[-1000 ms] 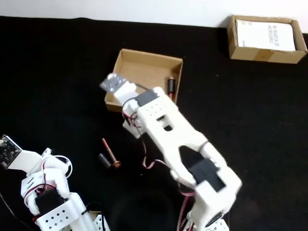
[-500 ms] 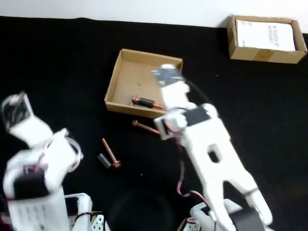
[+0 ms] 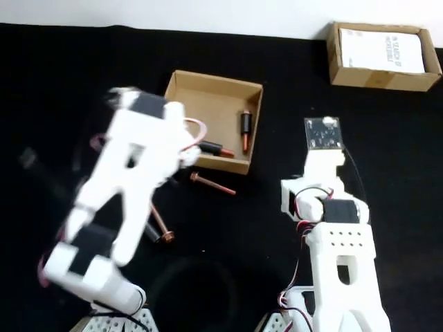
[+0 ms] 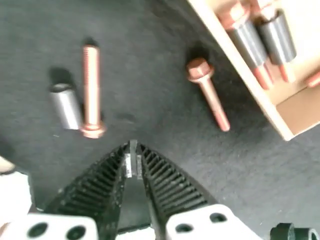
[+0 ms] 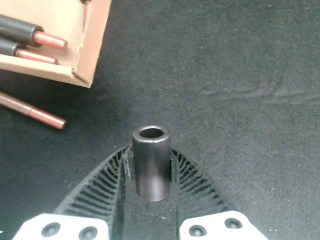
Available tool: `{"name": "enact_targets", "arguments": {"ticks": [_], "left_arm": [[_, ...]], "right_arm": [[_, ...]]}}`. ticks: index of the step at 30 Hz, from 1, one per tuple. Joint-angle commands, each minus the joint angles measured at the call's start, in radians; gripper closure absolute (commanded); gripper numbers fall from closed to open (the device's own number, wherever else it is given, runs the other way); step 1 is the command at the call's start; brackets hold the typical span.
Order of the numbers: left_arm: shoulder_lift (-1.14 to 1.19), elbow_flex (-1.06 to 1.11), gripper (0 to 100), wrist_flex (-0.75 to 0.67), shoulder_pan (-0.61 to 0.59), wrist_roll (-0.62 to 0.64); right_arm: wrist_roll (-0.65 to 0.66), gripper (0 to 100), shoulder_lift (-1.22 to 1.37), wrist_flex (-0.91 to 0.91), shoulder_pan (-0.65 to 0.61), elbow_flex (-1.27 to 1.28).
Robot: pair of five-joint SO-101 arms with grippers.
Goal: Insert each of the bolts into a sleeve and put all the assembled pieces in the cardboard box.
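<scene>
While right end effector [image 5: 150, 152] grips sleeve [image 5: 151, 172], left end effector [image 4: 132, 150] closed empty, bolt [image 4: 91, 85] just ahead.

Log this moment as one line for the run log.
right gripper: jaws shut on sleeve | left gripper: jaws shut, empty | table: two loose bolts, spare sleeve | cardboard box: three assembled pieces

Shown were two boxes [image 3: 164, 111] [image 3: 374, 80], two bare bolts [image 3: 212, 183] [image 3: 161, 225], two empty sleeves [image 5: 151, 160] [image 4: 65, 106], and three bolts already fitted with sleeves [image 3: 243, 128] [image 4: 247, 45] [image 4: 275, 35].
</scene>
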Motion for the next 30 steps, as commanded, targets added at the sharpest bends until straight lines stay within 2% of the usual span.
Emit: {"name": "enact_targets", "arguments": {"ticks": [1, 6, 11, 21, 28, 30], "left_arm": [[0.176, -0.182, 99, 0.012, 0.041, 0.031], [0.417, -0.414, 99, 0.020, 0.056, 0.032], [0.587, -0.526, 99, 0.021, 0.056, 0.034], [0.688, -0.671, 99, 0.020, 0.059, 0.034], [0.685, -0.788, 81, 0.092, 0.114, 0.031], [0.687, -0.789, 79, 0.092, 0.122, 0.031]], "right_arm": [[0.003, 99.1, -0.039, -0.019, 0.018, 0.001], [0.003, 99.1, -0.039, -0.036, 0.018, -0.001], [0.003, 99.1, -0.039, -0.076, 0.019, 0.002], [0.003, 99.1, -0.030, -0.136, 0.018, 0.033], [0.003, 99.1, -0.028, -0.211, 0.018, 0.097], [0.003, 99.1, -0.028, -0.211, 0.018, 0.097]]}}
